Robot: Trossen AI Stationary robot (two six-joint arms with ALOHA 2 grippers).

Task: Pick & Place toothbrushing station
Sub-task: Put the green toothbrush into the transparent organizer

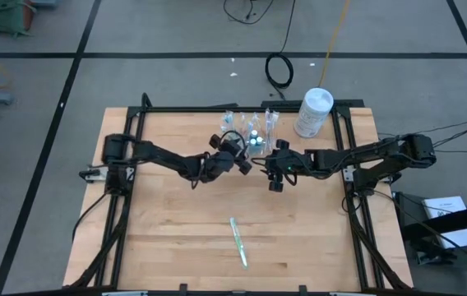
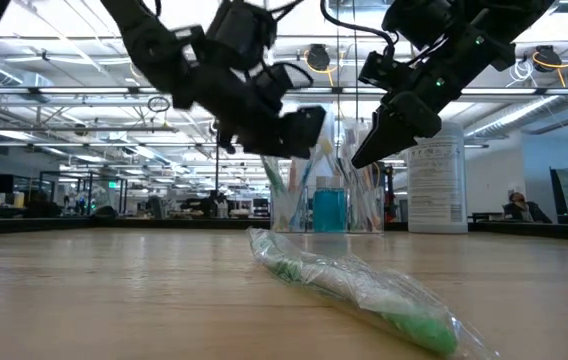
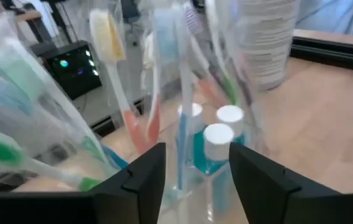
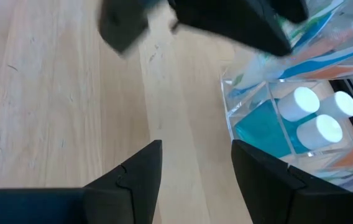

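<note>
The toothbrushing station (image 1: 251, 131) stands at the table's far middle. It is a clear plastic cup (image 4: 251, 118) holding several wrapped toothbrushes (image 3: 111, 74) upright and three blue white-capped tubes (image 3: 218, 140). My left gripper (image 1: 242, 161) is open just near of the cup. In the left wrist view (image 3: 195, 180) its fingers stand on either side of a blue toothbrush's shaft (image 3: 183, 134) and touch nothing. My right gripper (image 1: 276, 174) is open and empty above the bare table beside the cup (image 4: 195, 180). One wrapped green toothbrush (image 1: 238, 241) lies flat on the table, toward the near edge.
A white round-lidded canister (image 1: 314, 113) stands right of the station at the far edge. The black frame rails (image 1: 344, 164) run along the table's sides. Bare wood (image 1: 168, 222) lies between the arms and the near edge, around the lone toothbrush.
</note>
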